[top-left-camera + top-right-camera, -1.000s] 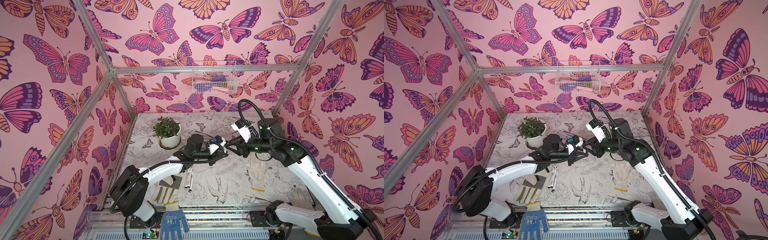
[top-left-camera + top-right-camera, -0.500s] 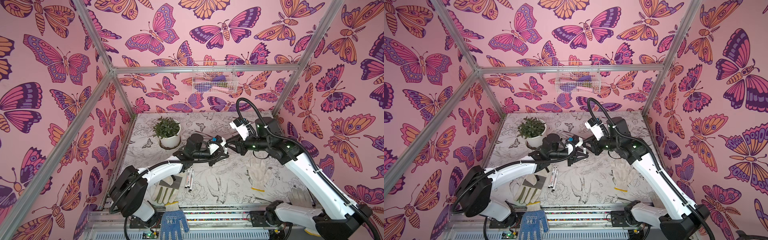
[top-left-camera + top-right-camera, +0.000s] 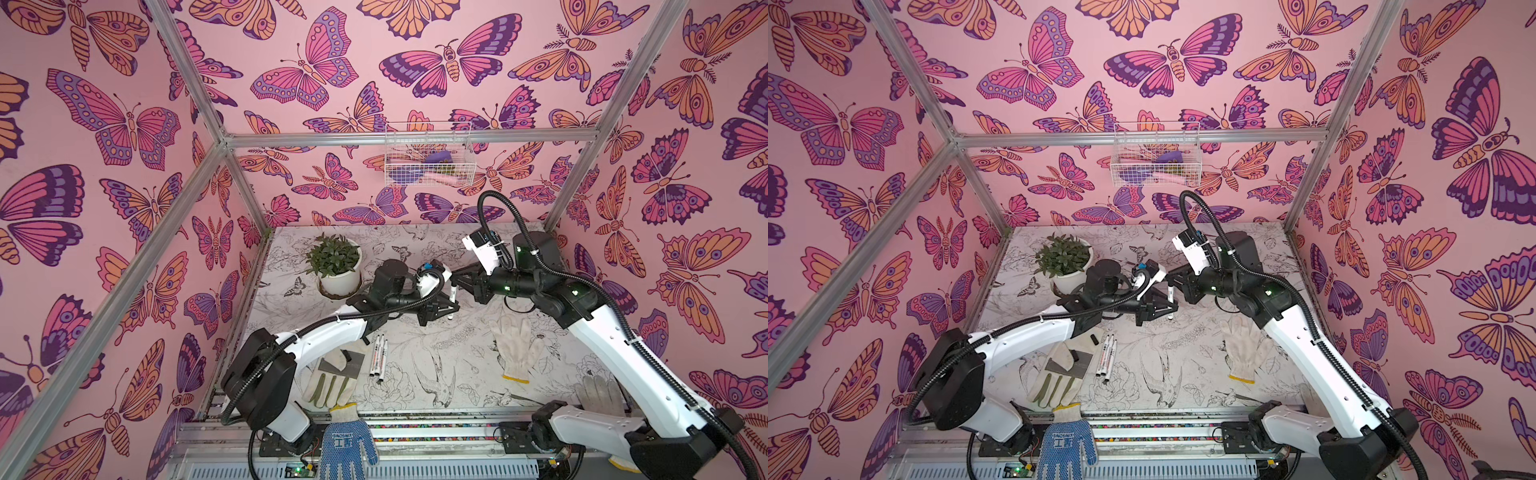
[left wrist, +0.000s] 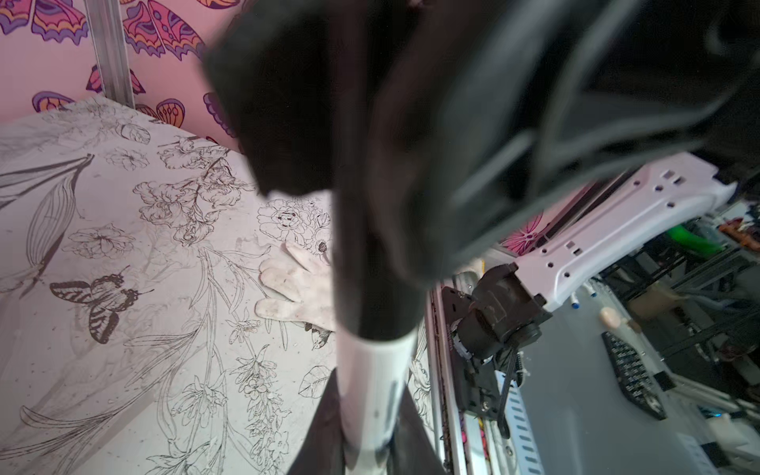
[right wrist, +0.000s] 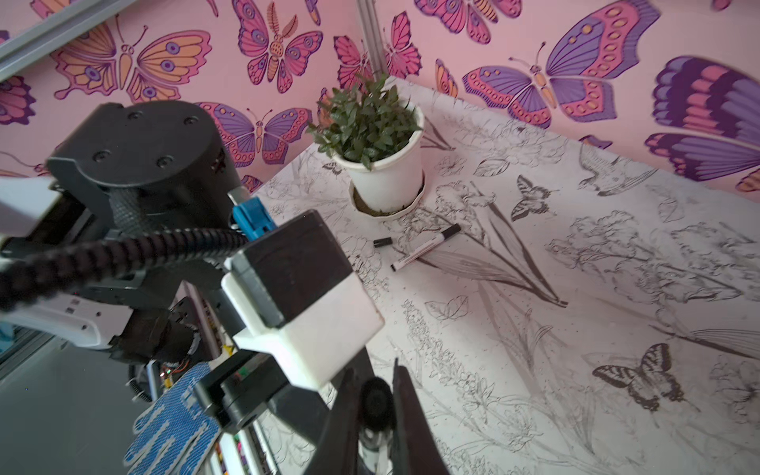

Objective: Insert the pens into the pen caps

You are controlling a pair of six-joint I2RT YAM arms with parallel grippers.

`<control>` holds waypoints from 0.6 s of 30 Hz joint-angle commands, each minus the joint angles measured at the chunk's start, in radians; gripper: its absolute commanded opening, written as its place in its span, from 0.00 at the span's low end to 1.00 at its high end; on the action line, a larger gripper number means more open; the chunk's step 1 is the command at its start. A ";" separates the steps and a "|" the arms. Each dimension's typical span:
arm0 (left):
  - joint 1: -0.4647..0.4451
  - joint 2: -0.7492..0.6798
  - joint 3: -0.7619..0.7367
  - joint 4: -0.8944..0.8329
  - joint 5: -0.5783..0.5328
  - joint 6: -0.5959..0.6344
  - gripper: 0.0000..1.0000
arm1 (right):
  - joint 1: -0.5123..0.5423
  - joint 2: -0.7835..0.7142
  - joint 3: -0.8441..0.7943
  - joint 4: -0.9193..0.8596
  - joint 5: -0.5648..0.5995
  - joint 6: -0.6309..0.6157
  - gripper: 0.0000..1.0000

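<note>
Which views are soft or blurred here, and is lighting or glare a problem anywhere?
Right wrist view: pen cap in the right gripper slightly soft, potted plant crisp. Left wrist view: pen and that gripper heavily blurred near the lens, table print sharp. Both top views: sharp, even light, no glare.

A potted plant (image 3: 334,266) in a white pot stands at the back left of the table cover (image 3: 457,374), which is printed with line drawings of flowers, birds and butterflies. A wire basket (image 3: 428,156) hangs on the back wall (image 3: 332,187), papered pink with butterflies. A white glove (image 3: 515,345) lies flat on the right. At the front left lies a glove with a grey patch (image 3: 332,378), and a blue dotted glove (image 3: 347,444) lies just in front of it.
</note>
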 commanded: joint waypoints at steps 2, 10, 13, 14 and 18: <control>0.050 0.013 0.099 0.034 -0.064 -0.164 0.00 | 0.012 -0.020 -0.089 -0.104 -0.053 0.037 0.00; 0.050 -0.050 0.118 -0.008 -0.384 -0.118 0.00 | 0.011 -0.053 -0.140 -0.171 -0.064 0.051 0.00; 0.049 -0.074 0.110 -0.020 -0.563 -0.102 0.00 | 0.011 -0.043 -0.144 -0.203 -0.101 0.056 0.00; 0.048 -0.076 0.110 -0.022 -0.594 -0.095 0.00 | 0.012 -0.039 -0.148 -0.213 -0.121 0.056 0.00; 0.038 -0.084 0.122 -0.029 -0.691 -0.094 0.00 | 0.011 -0.017 -0.156 -0.272 -0.174 0.041 0.00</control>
